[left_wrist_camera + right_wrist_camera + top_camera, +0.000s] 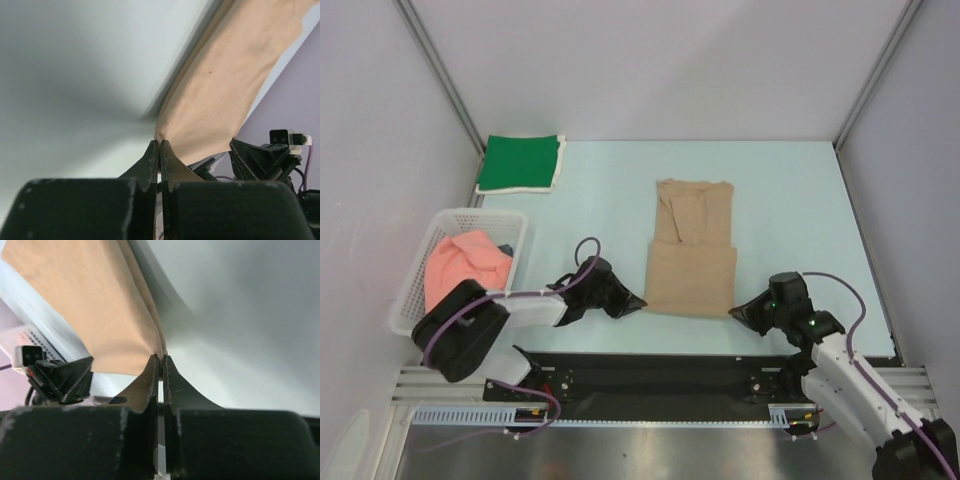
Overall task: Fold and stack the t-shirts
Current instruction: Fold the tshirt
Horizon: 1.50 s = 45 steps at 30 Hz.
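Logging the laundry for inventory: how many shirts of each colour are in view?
tan shirt: 1
green shirt: 1
pink shirt: 1
dark grey-blue shirt: 1 (only a scrap shows, in the basket)
cream-white shirt: 1 (under the green one)
Total: 5 shirts

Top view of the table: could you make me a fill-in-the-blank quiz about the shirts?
The left gripper and right gripper each grip a near corner of the tan t-shirt, jaws ____. The pink t-shirt sits in the white ____. The folded green t-shirt lies in the far ____ corner of the table.
Missing: shut; basket; left.
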Tool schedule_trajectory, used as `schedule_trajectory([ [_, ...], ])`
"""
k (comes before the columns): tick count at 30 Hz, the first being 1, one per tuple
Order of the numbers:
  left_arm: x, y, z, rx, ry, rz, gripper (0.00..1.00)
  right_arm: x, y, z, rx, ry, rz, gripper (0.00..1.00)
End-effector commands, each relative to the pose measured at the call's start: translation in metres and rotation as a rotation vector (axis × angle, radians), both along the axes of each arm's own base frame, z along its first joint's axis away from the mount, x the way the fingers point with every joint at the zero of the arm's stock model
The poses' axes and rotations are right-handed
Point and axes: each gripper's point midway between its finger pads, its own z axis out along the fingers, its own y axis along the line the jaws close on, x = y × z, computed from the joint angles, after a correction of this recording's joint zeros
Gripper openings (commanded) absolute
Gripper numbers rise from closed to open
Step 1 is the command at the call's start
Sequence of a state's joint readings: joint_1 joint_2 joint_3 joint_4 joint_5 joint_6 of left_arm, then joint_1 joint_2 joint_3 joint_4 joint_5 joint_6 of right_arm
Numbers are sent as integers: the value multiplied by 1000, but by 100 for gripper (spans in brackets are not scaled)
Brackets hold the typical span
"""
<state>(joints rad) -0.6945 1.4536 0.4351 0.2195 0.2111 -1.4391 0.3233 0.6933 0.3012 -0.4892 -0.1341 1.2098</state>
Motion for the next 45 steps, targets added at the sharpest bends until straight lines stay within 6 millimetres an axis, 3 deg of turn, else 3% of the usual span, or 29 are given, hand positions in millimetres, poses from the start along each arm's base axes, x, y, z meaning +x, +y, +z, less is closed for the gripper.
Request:
schedule_trajectory([
  [1, -19, 13, 5, 45, -17, -13, 0, -48, -8, -25, -50, 155, -10, 0],
  [5, -37, 18, 7, 45, 13, -12, 0, -64, -1, -26, -77, 157, 43, 0],
  [10, -54, 26, 7, 71, 61, -14, 0, -68, 11, -11, -91, 130, 57, 0],
  [13, -55, 27, 18, 62, 46, -14, 0, -71, 17, -4, -99, 120, 69, 0],
  [15, -45, 33, 29, 105, -21, -4, 0, -67, 18, 6, -103, 98, 72, 0],
  [16, -30, 26, 53, 96, -88, -4, 0, -57, 20, 21, -110, 54, 73, 0],
  [18, -13, 32, 60, 190, -146, -35, 0, -41, 14, 36, -129, 16, 42, 0],
  [19, 2, 23, 83, 178, -199, -43, 0, -36, 15, 42, -124, 14, 53, 0],
  [22, 31, 10, 105, 199, -300, -85, 0, 0, 5, 60, -126, -19, 60, 0],
  [27, 85, -5, 121, 220, -315, -152, 0, 75, -7, 82, -118, -82, 107, 0],
  [28, 99, -13, 137, 198, -353, -160, 0, 85, -6, 85, -113, -85, 125, 0],
  [29, 112, -14, 122, 226, -332, -174, 0, 99, -10, 91, -117, -98, 125, 0],
  [31, 134, -25, 135, 195, -360, -190, 0, 125, -8, 96, -111, -100, 165, 0],
  [33, 155, -28, 125, 193, -341, -190, 0, 144, -12, 93, -112, -84, 163, 0],
  [34, 167, -33, 137, 171, -368, -188, 0, 159, -11, 105, -114, -124, 178, 0],
  [35, 177, -33, 140, 168, -380, -183, 0, 167, -12, 105, -114, -123, 182, 0],
  [36, 185, -35, 127, 176, -355, -189, 0, 174, -15, 105, -113, -119, 182, 0],
  [37, 196, -40, 138, 159, -379, -185, 0, 184, -13, 100, -96, -102, 201, 0],
  [39, 210, -48, 131, 136, -385, -204, 0, 196, -19, 98, -87, -96, 195, 0],
  [40, 218, -54, 139, 119, -410, -212, 0, 201, -21, 93, -78, -90, 197, 0],
  [45, 241, -71, 138, 79, -435, -233, 0, 223, -28, 92, -62, -99, 200, 0],
])
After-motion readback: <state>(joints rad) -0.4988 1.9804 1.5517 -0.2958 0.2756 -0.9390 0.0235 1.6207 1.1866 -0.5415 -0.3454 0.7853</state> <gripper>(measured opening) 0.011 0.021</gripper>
